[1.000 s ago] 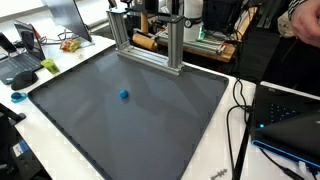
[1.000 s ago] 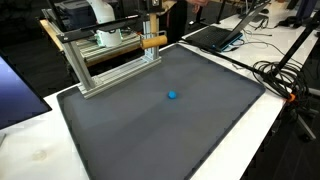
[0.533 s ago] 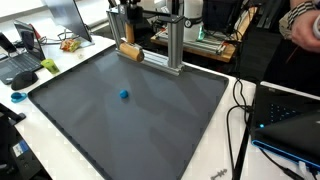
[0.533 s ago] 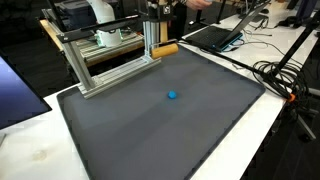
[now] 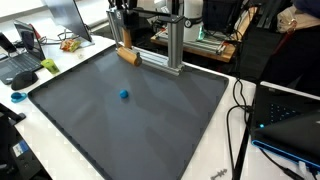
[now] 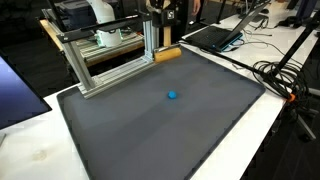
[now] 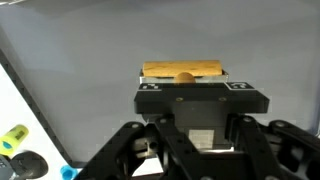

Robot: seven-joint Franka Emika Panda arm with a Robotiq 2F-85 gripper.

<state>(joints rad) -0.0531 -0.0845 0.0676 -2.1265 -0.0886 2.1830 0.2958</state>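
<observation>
My gripper [image 5: 124, 40] is shut on the black block atop a wooden roller's handle and holds the roller level just above the far edge of the dark grey mat [image 5: 150, 130], at the end of an aluminium frame [image 5: 155, 52]. In both exterior views the roller [image 6: 168, 54] hangs beside the frame [image 6: 110, 62]. The wrist view shows the roller beyond the black block that the fingers hold, over the mat. A small blue object [image 5: 124, 95] lies alone on the mat, well clear of the gripper [image 6: 160, 28]; it shows again in an exterior view [image 6: 172, 96].
The mat lies on a white table [image 6: 40, 140]. Laptops [image 5: 22, 62] [image 6: 222, 36] and cables [image 5: 240, 110] [image 6: 285, 75] border it. A person's arm [image 5: 300, 20] is at the far corner. Small yellow-green items [image 7: 12, 138] sit off the mat's edge.
The gripper has carried the wooden roller out from inside the aluminium frame, forward over the mat and slightly down. The blue object has not moved.
</observation>
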